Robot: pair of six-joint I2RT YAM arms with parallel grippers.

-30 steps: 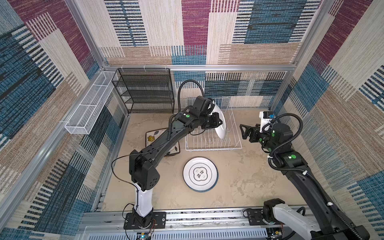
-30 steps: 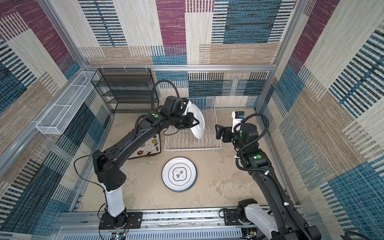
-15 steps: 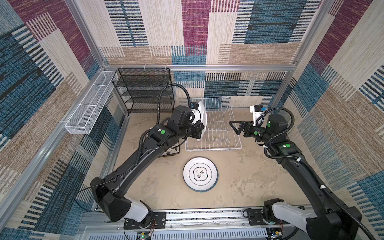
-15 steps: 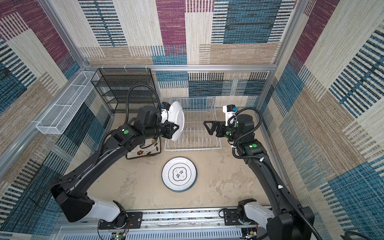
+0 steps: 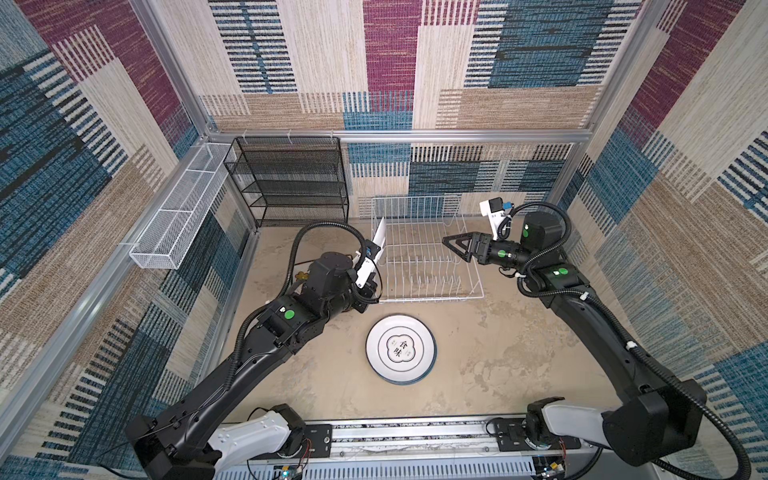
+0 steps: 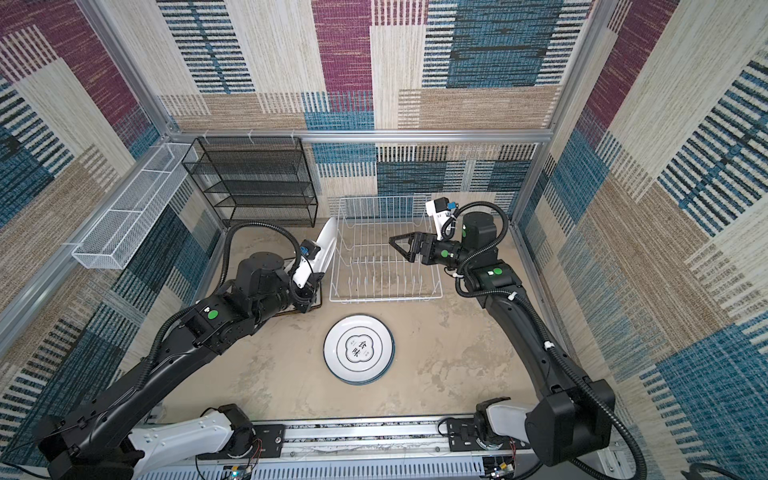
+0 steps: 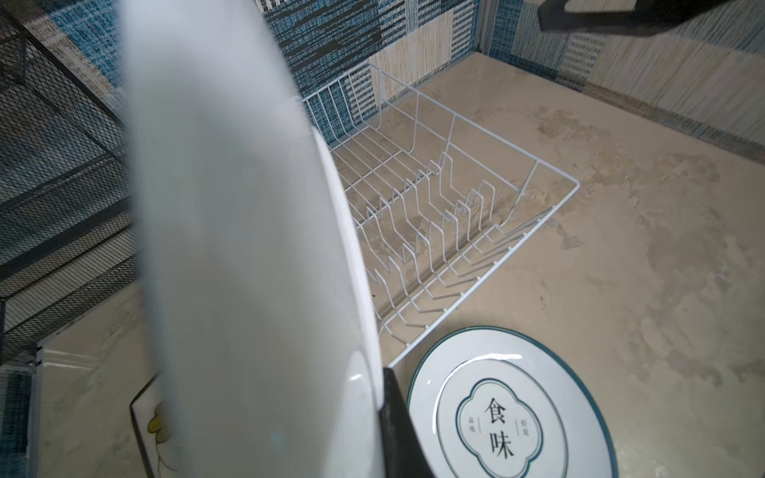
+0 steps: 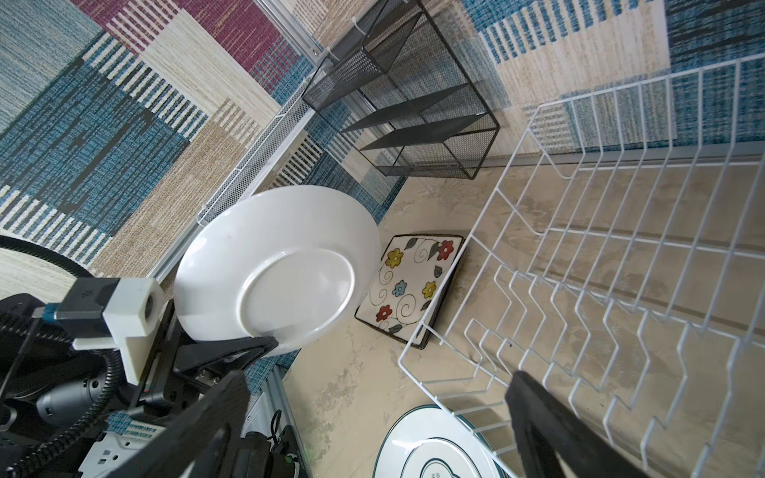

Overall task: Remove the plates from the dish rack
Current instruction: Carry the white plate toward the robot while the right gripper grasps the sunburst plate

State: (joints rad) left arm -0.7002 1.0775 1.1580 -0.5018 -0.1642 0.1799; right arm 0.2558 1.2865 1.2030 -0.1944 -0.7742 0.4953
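Gripped a round white plate by its rim in the closed left fingers, edge-up and tilted, just left of the dish rack. Saw a square floral plate flat on the surface beside the rack's left side, and a dark-rimmed round plate flat in front of it. Held the right fingers wide apart over the rack's right side, gripping nothing.
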